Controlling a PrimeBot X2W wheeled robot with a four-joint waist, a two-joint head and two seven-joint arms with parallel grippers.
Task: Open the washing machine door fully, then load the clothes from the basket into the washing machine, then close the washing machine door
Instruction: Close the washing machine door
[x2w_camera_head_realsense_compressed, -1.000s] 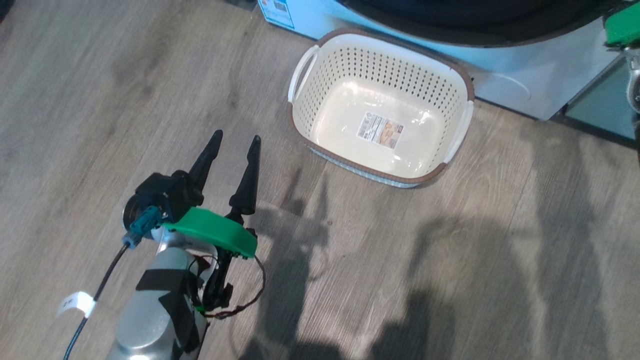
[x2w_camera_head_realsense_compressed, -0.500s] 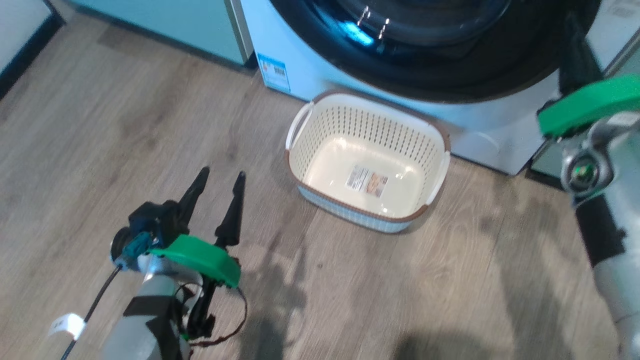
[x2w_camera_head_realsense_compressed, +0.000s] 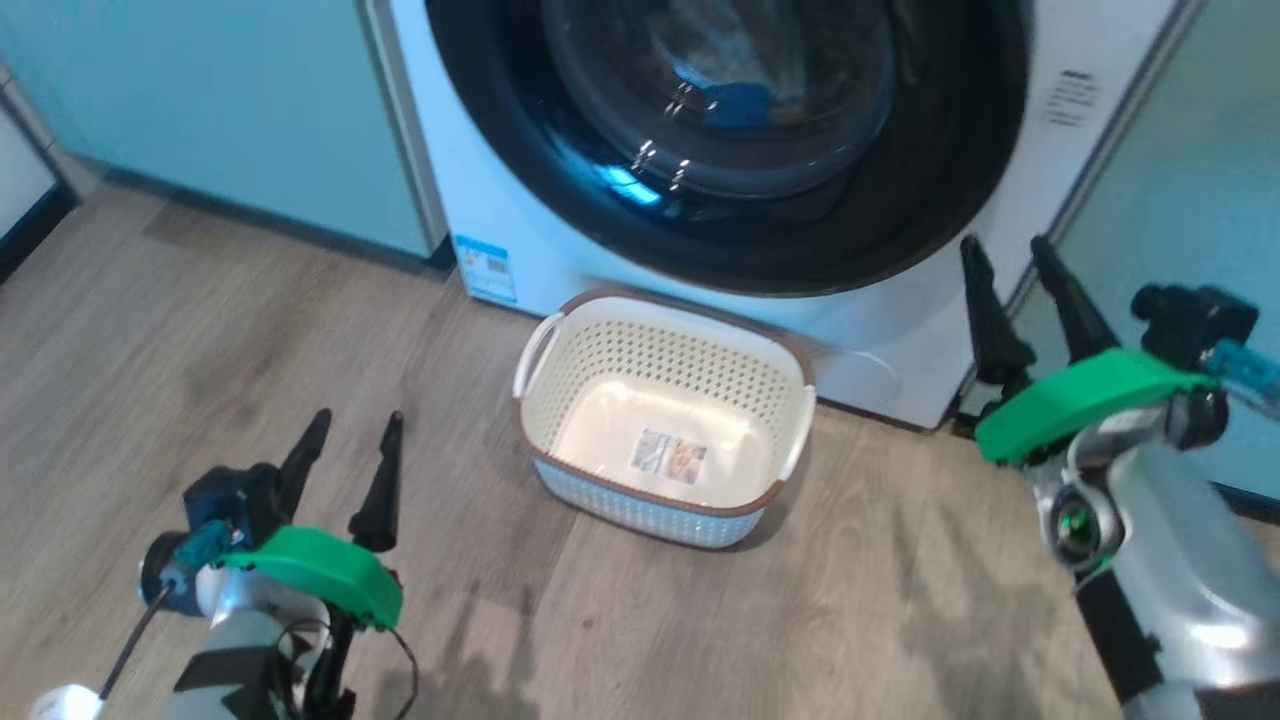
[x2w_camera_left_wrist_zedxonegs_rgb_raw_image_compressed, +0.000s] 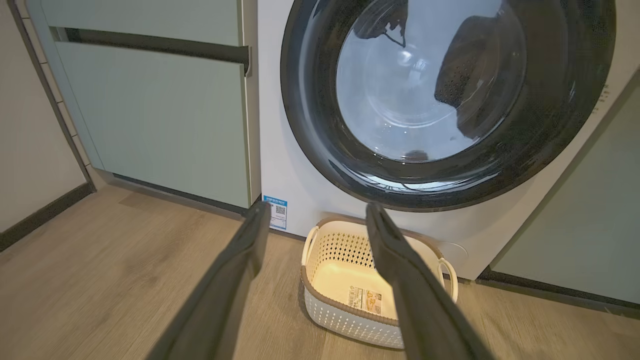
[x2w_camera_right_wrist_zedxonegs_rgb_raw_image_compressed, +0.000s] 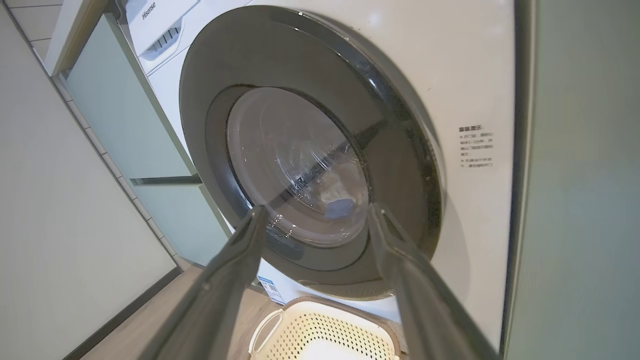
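Wood-look floor (x2w_camera_head_realsense_compressed: 200, 330) underfoot, a pale green cabinet (x2w_camera_head_realsense_compressed: 200, 120) at the back left, and down at the lower left hangs the left gripper (x2w_camera_head_realsense_compressed: 359, 415), its two dark fingers spread apart with nothing between them, pointing up toward the cabinet's base. To its right, and a little further forward, stands the basket (x2w_camera_head_realsense_compressed: 640, 350) on the floor, well apart from those fingers. It's upright with only a label sticker (x2w_camera_head_realsense_compressed: 668, 455) on its bottom, and its far rim is up against the washing machine's front. From the left wrist, the basket sits beyond the open fingers, the right one crossing in front of it. Above it the washing machine door (x2w_camera_head_realsense_compressed: 500, 130) lies flat against the white front, and there, through the glass, is a bright blue patch of the clothes (x2w_camera_head_realsense_compressed: 735, 103), inside the drum! Low on the machine's left corner is a small blue sticker (x2w_camera_head_realsense_compressed: 486, 268). Over on the right, the right gripper (x2w_camera_head_realsense_compressed: 1004, 242) is up by the washer's lower right corner, fingers parted and holding nothing, with the basket down to its left and the door up to its left. Its wrist camera looks straight at the glass bowl between the two fingers. A second green cabinet (x2w_camera_head_realsense_compressed: 1180, 180) closes the right side.
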